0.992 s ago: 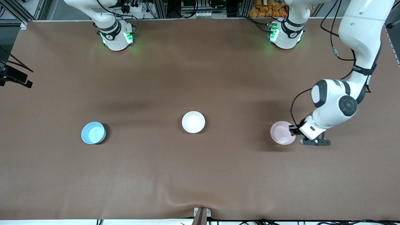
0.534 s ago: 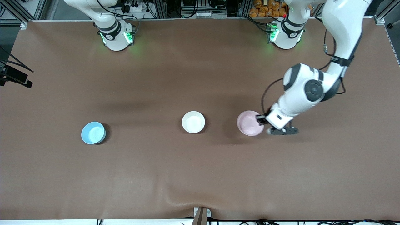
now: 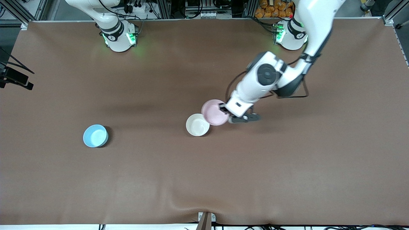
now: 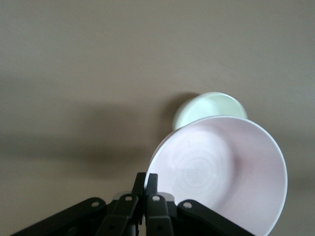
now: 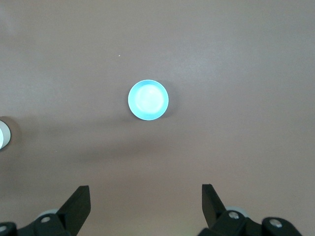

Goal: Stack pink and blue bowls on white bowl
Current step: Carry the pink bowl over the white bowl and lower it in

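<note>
From my station I find the left gripper [image 3: 224,111] clamped shut on one edge of the pink bowl [image 3: 214,112], which it carries in the air, overlapping the rim of the white bowl [image 3: 197,125] without being centred on it. The white bowl sits mid-worktop [image 3: 204,179]; the blue bowl [image 3: 95,135] stands well apart toward the right arm's end. The right gripper [image 5: 145,205] waits high over the blue bowl with its jaws spread wide and nothing in them. Principal risk, in my judgement: the hold is on a single point of a smooth rim, so the pink bowl may pivot or slip out during travel. A release while off-centre could land it on the white rim, where it may tip, slide off, or knock the white bowl aside. Descending too low could also press the rims together and shift the base bowl.
</note>
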Motion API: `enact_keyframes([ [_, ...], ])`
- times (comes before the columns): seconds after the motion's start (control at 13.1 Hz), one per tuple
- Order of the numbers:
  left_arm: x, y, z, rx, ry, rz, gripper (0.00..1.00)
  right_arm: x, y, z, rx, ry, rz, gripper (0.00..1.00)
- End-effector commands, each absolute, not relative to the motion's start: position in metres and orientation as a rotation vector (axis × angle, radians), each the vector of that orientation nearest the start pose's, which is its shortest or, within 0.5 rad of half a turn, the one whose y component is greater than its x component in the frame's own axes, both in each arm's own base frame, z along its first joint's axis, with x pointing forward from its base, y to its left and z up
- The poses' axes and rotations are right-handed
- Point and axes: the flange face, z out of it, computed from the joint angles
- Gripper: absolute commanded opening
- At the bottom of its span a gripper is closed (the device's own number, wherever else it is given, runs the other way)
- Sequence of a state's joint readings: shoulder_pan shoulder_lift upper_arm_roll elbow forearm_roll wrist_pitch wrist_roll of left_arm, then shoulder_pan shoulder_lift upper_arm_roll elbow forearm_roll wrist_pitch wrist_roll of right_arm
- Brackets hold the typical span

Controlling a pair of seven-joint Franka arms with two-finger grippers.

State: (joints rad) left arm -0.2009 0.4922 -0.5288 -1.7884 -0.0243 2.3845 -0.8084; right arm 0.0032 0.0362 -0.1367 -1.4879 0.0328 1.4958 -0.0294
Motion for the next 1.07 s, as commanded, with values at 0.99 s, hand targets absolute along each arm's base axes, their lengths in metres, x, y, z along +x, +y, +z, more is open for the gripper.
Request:
enact_keyframes([
  [0.99,0.549,-0.479,0.26,-3.389,-0.105,0.035,0.0,0.605,-0.1,0.514,-3.088,-0.013,0.352,1.0],
])
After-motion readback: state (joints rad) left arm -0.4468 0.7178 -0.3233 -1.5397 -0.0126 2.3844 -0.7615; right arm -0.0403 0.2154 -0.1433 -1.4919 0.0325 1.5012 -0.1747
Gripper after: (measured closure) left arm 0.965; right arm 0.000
